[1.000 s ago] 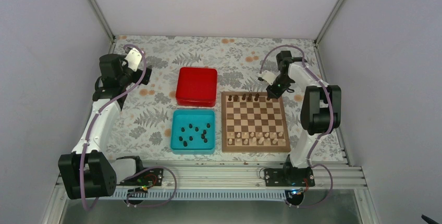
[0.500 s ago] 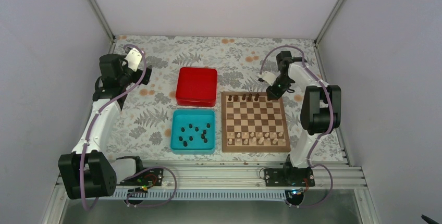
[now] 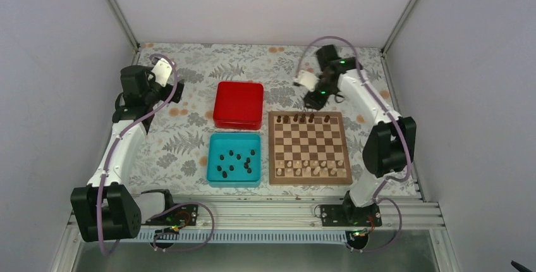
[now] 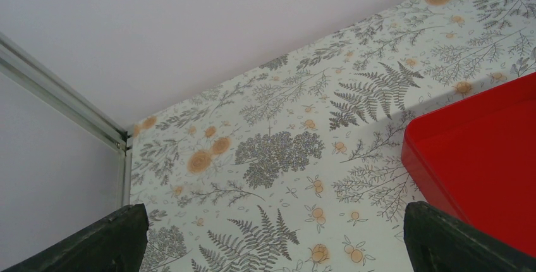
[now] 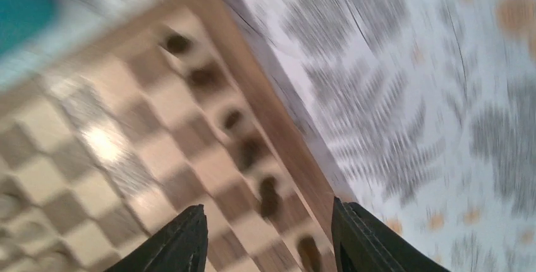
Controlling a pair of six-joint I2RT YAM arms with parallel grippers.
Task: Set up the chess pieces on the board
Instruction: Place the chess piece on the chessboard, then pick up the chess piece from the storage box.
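Placement step: chess pieces (image 3: 302, 119) partly on board (image 3: 308, 148); right gripper (image 3: 313, 101), left gripper (image 4: 273, 212) jaws wide, empty; next, fine pinch in teal tray (image 3: 209, 158)

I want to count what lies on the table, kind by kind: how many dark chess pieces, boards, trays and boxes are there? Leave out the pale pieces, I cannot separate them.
Dark chess pieces: 16 (6 on the board's far row, 10 in the tray)
Board: 1
Teal tray: 1
Red box: 1
Total: 19
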